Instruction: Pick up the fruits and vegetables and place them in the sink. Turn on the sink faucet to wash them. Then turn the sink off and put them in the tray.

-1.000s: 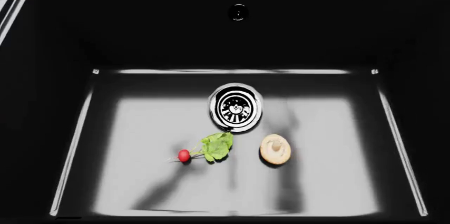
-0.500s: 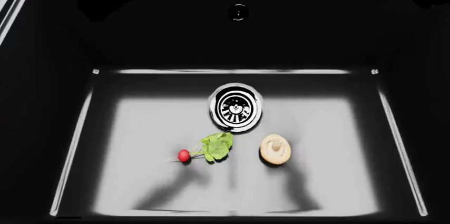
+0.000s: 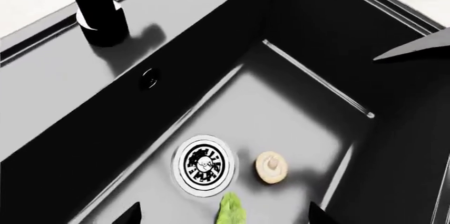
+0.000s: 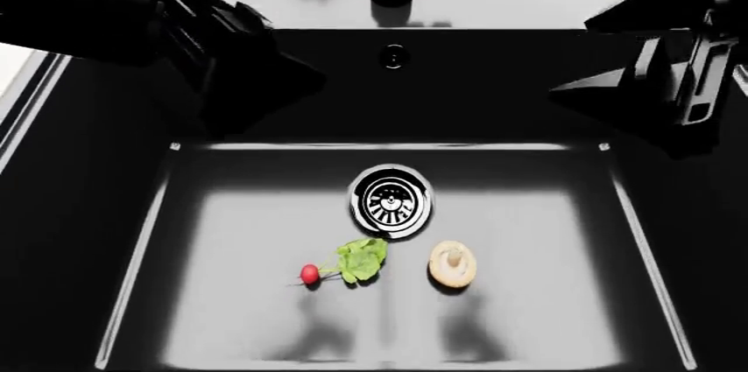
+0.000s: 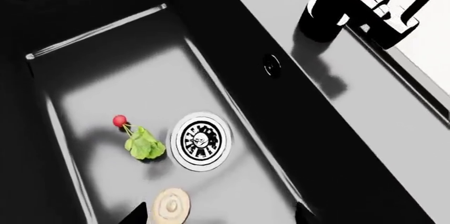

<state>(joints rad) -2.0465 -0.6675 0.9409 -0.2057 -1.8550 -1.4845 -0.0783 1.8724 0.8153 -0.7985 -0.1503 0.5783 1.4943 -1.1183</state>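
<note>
Radish (image 4: 308, 275), tiny, red, leafy, lies beside the round tan mushroom (image 4: 453, 264) on the glossy black sink (image 4: 94, 241) floor near the chrome drain (image 4: 390, 200); left gripper (image 4: 251, 74) and right gripper (image 4: 637, 48), both spread, hover above.

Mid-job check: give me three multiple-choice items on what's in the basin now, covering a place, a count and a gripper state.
1. The tan round mushroom lies:
A. on the black sink floor, beside the chrome drain
B. on the counter
C. on a tray

2. Produce items in the sink:
A. one
B. two
C. four

3. The left gripper and right gripper are:
A. both holding produce
B. one holding the red radish with green leaves
C. both empty and open

Answers: A, it rests next to the drain; B, only radish and mushroom; C, both hover above with spread fingers.
</note>
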